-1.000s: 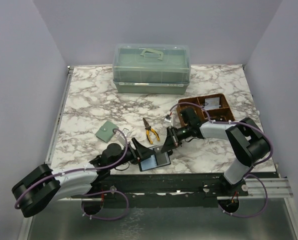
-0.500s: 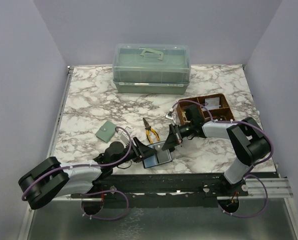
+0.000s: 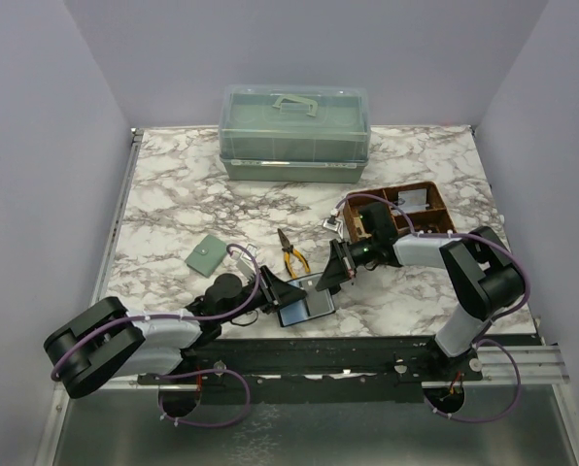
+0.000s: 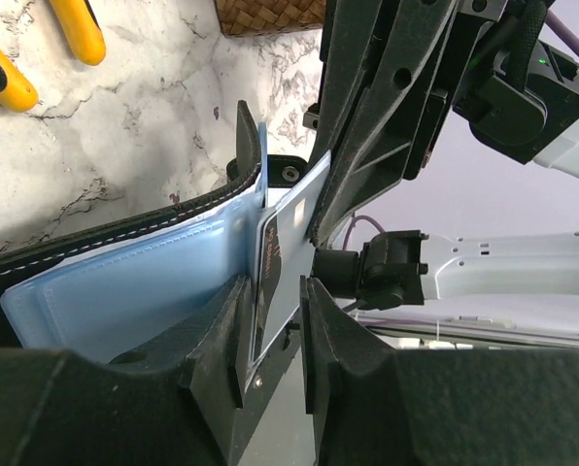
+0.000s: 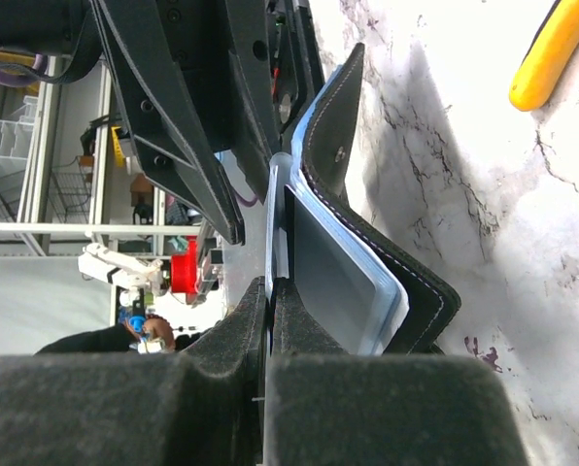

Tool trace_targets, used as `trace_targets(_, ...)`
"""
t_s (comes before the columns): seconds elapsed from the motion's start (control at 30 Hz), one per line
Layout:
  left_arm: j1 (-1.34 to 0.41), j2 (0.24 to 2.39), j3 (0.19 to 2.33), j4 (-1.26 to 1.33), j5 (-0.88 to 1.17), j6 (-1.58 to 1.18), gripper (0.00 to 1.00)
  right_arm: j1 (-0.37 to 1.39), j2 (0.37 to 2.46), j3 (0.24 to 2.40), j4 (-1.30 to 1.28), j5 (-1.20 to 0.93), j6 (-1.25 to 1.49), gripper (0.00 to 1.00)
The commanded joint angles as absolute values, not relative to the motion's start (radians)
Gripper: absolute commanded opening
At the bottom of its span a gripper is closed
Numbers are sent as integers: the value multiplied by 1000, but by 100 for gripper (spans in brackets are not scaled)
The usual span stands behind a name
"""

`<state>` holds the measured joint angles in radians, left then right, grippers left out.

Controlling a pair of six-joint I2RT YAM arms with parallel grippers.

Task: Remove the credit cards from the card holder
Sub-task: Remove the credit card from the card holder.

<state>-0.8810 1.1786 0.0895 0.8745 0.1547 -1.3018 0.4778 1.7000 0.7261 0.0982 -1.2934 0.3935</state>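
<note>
Rightward-shifted card holder (image 3: 304, 309); wrist view shows right tool (image 5: 270, 287) pinching card (image 5: 278, 216).

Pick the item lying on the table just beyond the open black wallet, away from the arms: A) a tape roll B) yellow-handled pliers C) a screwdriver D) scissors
B: the pliers with yellow handles lie just beyond the wallet, which the left gripper is close to while the right gripper pinches a card.

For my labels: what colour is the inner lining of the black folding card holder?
Light blue lining, best in the left wrist view.
</note>
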Motion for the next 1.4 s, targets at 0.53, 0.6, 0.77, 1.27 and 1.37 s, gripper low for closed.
trace_targets(0.53, -879, 1227, 100, 1103, 208, -1284, 37, 474, 1708, 688, 247, -1437, 499, 0)
trace_targets(0.6, -880, 1229, 110, 1102, 215, -1281, 36, 474, 1709, 688, 243, -1429, 500, 0)
trace_targets(0.77, -880, 1263, 134, 1115, 227, -1288, 23, 474, 1706, 690, 227, -1395, 494, 0)
trace_targets(1.27, -879, 1367, 147, 1193, 222, -1347, 22, 473, 1691, 700, 167, -1331, 442, 0)
trace_targets(1.37, -880, 1345, 118, 1200, 201, -1369, 20, 469, 1693, 703, 159, -1331, 439, 0)
